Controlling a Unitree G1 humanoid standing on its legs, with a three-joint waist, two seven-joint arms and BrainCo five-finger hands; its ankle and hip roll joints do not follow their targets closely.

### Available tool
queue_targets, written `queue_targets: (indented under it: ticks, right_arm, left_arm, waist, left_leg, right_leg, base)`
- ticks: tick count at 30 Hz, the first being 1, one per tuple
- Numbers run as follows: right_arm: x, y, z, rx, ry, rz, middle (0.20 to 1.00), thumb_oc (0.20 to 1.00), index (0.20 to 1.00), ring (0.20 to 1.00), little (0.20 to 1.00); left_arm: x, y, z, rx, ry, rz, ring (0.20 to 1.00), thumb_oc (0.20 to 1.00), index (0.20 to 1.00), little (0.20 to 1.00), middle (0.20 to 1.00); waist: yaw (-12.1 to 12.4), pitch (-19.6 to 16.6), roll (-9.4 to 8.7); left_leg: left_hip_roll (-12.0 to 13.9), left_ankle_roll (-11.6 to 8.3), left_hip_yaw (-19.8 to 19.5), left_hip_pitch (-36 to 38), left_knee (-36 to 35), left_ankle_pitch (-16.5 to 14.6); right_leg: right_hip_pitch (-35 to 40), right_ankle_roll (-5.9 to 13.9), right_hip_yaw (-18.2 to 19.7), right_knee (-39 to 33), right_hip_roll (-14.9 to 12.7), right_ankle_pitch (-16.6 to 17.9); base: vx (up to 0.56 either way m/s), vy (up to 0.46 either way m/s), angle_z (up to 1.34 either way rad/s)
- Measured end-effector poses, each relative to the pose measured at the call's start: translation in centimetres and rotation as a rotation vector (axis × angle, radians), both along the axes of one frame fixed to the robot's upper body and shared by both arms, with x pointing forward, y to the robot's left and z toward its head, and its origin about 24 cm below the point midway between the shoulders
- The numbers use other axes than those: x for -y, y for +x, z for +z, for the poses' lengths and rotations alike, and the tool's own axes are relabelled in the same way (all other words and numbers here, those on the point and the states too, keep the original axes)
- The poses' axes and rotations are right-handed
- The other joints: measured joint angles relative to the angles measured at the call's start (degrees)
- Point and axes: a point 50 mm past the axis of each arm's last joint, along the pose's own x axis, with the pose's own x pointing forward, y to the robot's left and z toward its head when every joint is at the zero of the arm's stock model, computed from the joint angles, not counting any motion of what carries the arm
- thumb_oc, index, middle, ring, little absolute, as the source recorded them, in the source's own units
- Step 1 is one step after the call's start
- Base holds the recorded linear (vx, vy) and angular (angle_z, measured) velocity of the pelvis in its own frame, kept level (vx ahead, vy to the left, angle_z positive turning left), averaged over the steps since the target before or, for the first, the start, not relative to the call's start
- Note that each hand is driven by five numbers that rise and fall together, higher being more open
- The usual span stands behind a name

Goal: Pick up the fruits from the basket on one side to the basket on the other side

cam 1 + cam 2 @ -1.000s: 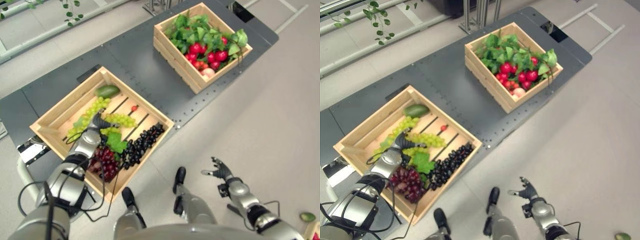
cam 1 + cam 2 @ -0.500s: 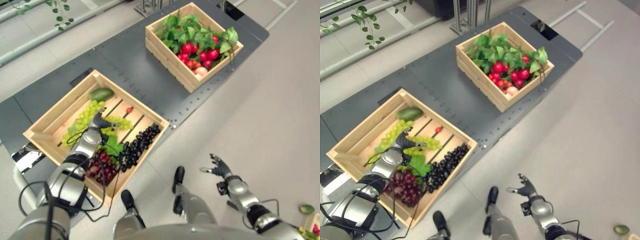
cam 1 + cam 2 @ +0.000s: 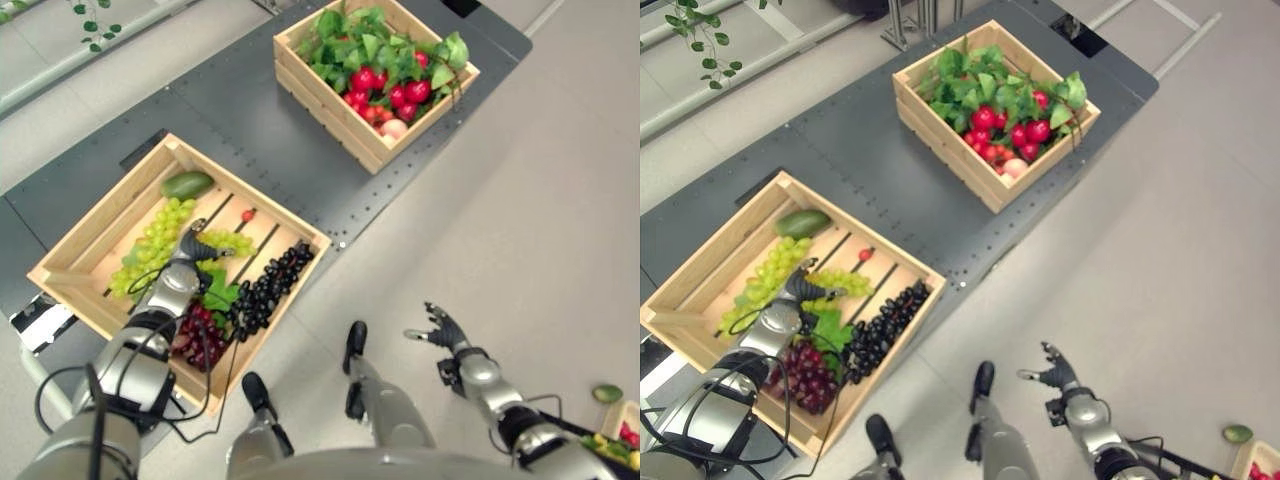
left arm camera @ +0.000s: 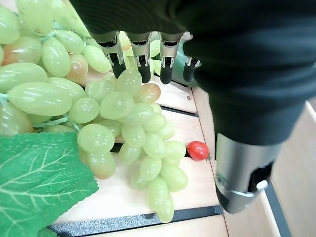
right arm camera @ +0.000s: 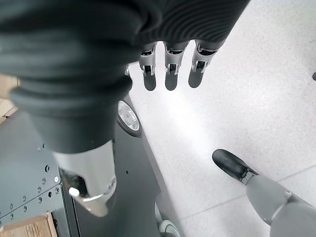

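Note:
The near wooden crate holds two bunches of green grapes, black grapes, dark red grapes, a green avocado and a small red fruit. My left hand is inside this crate, open, with straight fingers just over the green grapes and the thumb apart beside them. The small red fruit lies past the bunch. The far crate is full of red fruits and green leaves. My right hand hangs open, high over the floor.
Both crates stand on a dark grey table whose edge runs diagonally past the near crate. A green fruit lies on the floor at the lower right, beside the corner of another crate. A large green leaf lies among the grapes.
The whole picture has shifted, so the camera moved. My left hand stays over the green grapes in the near crate. My right hand stays open over the floor.

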Motion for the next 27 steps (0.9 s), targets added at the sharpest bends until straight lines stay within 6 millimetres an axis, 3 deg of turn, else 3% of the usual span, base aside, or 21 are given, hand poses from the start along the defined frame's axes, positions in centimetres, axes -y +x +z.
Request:
queue_targets:
  ticks: [7, 14, 19, 27]
  right_arm:
    - [-0.5, 1.0, 0.9, 0.045, 0.024, 0.009, 1.0, 1.0, 1.0, 1.0, 1.0]
    - [-1.4, 2.2, 2.4, 0.136, 0.071, 0.023, 1.0, 1.0, 1.0, 1.0, 1.0]
    - [-1.4, 2.2, 2.3, 0.138, 0.071, 0.024, 1.0, 1.0, 1.0, 1.0, 1.0]
    - [-1.1, 2.0, 1.9, 0.113, 0.063, 0.02, 1.0, 1.0, 1.0, 1.0, 1.0]
  left_arm:
    - [-1.2, -0.2, 0.5, 0.005, 0.025, 0.028, 1.0, 1.0, 1.0, 1.0, 1.0]
    - [-3.7, -1.5, 0.6, -0.021, 0.074, 0.095, 1.0, 1.0, 1.0, 1.0, 1.0]
    - [-4.0, -2.2, -0.5, -0.062, 0.07, 0.117, 1.0, 1.0, 1.0, 1.0, 1.0]
    - [-4.6, -3.7, -1.9, -0.124, 0.097, 0.127, 1.0, 1.0, 1.0, 1.0, 1.0]
  waist:
    - [-0.23, -0.55, -1.29]
    - [-0.19, -2.18, -5.89]
    - [-0.17, -2.2, -5.93]
    - [0.06, -2.23, -5.97]
  left_leg:
    - [0.9, 0.0, -0.06, -0.88, 0.0, 0.0]
    - [1.36, -0.32, -1.79, -1.73, 1.19, -0.23]
    - [2.75, -2.45, -1.89, -1.6, 2.77, -1.73]
    - [2.77, -3.66, -1.78, -0.15, 2.65, -2.62]
  right_leg:
    - [-1.53, 0.0, 0.03, -0.01, 1.13, -0.01]
    - [-4.39, -1.51, 2.64, 0.01, 2.15, 1.08]
    - [-4.28, -1.81, 3.19, 0.02, 3.36, 1.29]
    - [-3.87, -2.1, 4.82, 0.01, 3.83, 1.53]
  base:
    - [0.03, -0.036, -0.1]
    - [-0.01, -0.002, -0.28]
    - [0.0, 0.002, -0.14]
    - [-0.01, 0.0, -0.09]
